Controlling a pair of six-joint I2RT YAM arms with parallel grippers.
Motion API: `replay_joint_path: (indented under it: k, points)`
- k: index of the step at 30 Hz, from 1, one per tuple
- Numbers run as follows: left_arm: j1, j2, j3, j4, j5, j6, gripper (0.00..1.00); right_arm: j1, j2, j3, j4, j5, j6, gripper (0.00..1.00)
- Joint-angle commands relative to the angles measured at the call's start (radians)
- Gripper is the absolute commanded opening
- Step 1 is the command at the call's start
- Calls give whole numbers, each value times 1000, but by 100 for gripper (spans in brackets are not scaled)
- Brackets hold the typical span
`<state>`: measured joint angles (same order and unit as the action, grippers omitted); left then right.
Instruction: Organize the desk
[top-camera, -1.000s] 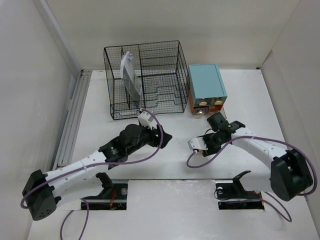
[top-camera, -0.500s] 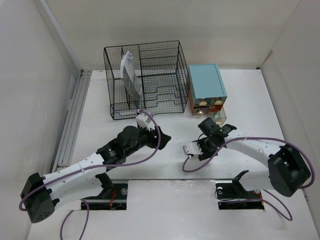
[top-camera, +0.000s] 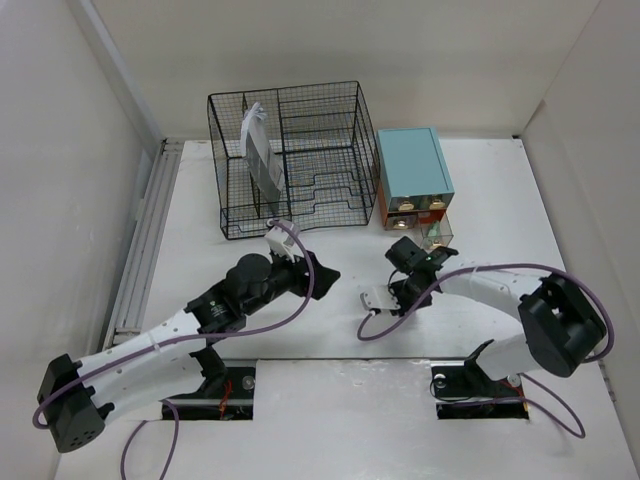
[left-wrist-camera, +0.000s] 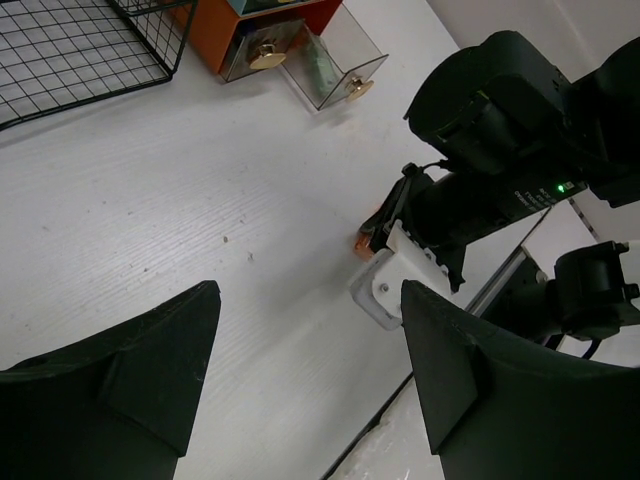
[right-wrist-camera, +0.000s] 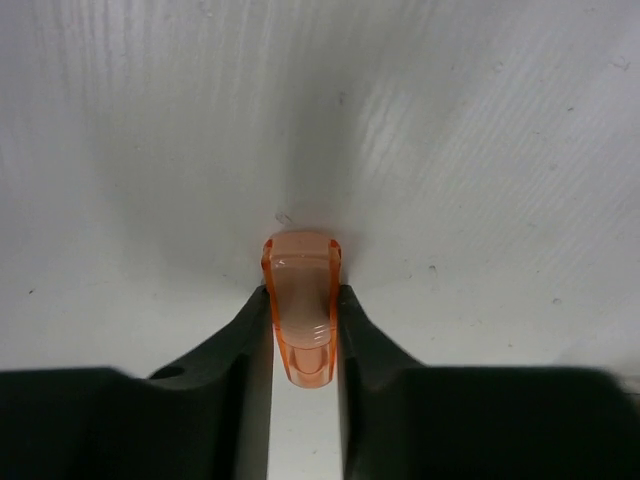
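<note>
Spreading flat and white across the whole top view, the desk (top-camera: 200, 270) lies between pale walls, with a grey metal rail (top-camera: 145, 230) along its left edge. Near its middle, on the right arm's side, a small orange translucent piece (right-wrist-camera: 300, 285) rests on the surface. The right gripper (right-wrist-camera: 302, 335) points down over it, its two black fingers (right-wrist-camera: 240, 330) pressed against either side of the piece in a narrow grip. The left gripper (left-wrist-camera: 300, 370) hangs over the desk just to the left of that spot, tilted toward it, with its jaws spread wide and only tabletop showing between them. Toward the far edge stands a black wire-mesh organizer (top-camera: 290, 160), with a pale sheet-like item (top-camera: 258, 150) upright in its left compartment. Just to the right of the organizer sits a teal drawer box (top-camera: 412, 165) with an orange front. Its lower clear drawer (left-wrist-camera: 335, 65) is pulled out toward the arms, holding something greenish that is too small to name
</note>
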<state>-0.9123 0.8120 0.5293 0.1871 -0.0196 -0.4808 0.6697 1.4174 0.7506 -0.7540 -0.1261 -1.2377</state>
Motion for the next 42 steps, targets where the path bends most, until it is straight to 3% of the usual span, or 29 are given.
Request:
replay_joint_path:
  k: [1,8,16,22,32,35,39,42]
  points:
    - [4,-24,-17,23,6,-10,70,8,3,32,33,11,40,9]
    - [4,-24,-17,23,6,-10,70,-84,-81,154,140,-21,246,6]
    - [4,-14,-17,32,15,-10,70,-257,-150,233,309,124,406,6]
    - [4,-5,-17,32,15,-10,70,-349,-77,253,369,161,434,6]
    - [4,4,-17,41,15,-10,70,-380,49,303,452,223,434,9]
    - [4,4,-17,41,15,-10,70,-389,78,323,452,223,434,14]
    - [4,4,-17,41,15,-10,70,-400,98,332,452,232,434,42]
    - [4,4,-17,41,15,-10,70,-409,86,322,452,223,434,55]
